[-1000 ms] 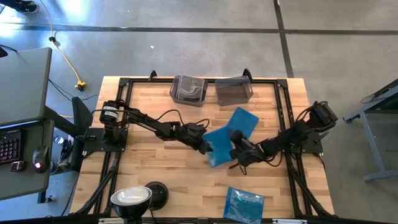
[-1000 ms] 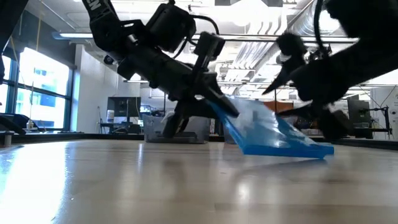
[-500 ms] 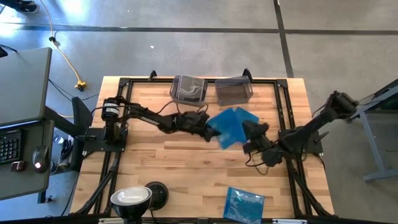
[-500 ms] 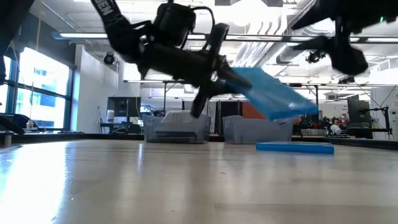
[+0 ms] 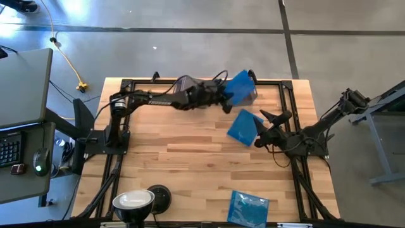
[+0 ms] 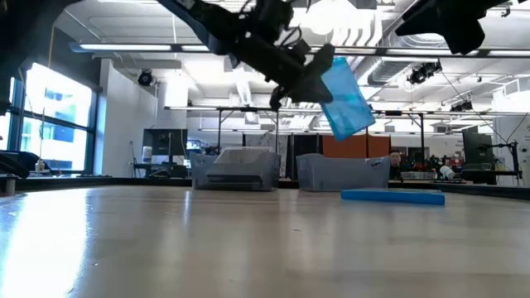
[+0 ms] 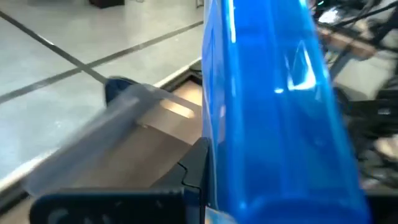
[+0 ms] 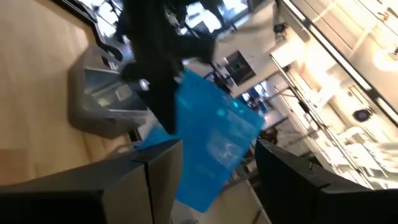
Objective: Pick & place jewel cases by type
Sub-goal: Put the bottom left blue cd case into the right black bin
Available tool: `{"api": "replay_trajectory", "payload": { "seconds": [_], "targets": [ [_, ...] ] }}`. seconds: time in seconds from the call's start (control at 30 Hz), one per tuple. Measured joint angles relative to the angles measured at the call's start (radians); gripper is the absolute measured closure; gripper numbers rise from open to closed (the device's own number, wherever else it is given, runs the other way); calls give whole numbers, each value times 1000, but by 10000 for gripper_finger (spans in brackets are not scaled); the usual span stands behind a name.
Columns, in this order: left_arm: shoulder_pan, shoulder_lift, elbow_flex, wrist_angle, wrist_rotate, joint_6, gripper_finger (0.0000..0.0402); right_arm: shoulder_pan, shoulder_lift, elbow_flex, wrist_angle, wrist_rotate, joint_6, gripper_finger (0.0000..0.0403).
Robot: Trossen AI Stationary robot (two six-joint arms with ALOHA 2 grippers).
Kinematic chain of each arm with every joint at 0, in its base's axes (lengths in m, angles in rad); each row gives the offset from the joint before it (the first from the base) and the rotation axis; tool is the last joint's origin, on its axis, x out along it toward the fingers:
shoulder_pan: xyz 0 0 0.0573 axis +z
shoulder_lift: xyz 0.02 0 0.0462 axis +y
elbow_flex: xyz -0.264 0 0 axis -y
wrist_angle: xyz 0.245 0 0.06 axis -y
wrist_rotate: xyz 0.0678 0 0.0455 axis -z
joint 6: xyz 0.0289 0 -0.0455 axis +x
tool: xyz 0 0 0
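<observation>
Pinching a blue jewel case (image 5: 240, 87) by one edge, the left gripper (image 5: 224, 100) holds it tilted above the right-hand grey bin (image 5: 235, 95), long side pointing away from the fingers, while the right gripper (image 5: 271, 122), fingers spread, waits beside another blue case (image 5: 243, 126) on the table (image 5: 177, 145).

Glossy translucent blue plastic was seen on the raised jewel case (image 5: 240, 87); smoky translucent plastic on the bins (image 5: 192, 90); pale, slightly glossy, planked wood on the table (image 5: 171, 164).
</observation>
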Motion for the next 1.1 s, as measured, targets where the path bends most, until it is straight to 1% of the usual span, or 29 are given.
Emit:
{"api": "replay_trajectory", "payload": {
  "seconds": [0.13,0.23,0.33,0.5,0.63,0.73,0.87,1.0,1.1],
  "targets": [
    [57,65,89,-49,36,16,362,-1,-1,0,-2,-51,13,206],
    [96,115,112,-71,50,-7,362,-1,-1,-1,-12,-67,81,206],
    [131,148,115,-77,59,-9,362,-2,-1,-1,-45,-71,133,206],
    [165,179,119,-70,127,-10,362,-2,-1,-1,-53,-96,122,206],
    [167,192,119,-94,133,-10,358,-2,-1,-1,-53,-112,126,206],
    [168,191,119,-120,133,-10,337,-2,-1,-2,-53,-130,130,206],
    [168,191,121,-131,132,-10,292,-2,-1,-2,-53,-184,130,206],
    [168,191,161,-139,132,-3,251,-2,-1,-1,-53,-230,131,206],
    [168,184,210,-160,129,27,235,-2,-1,-2,-53,-233,131,206]
  ]
}}
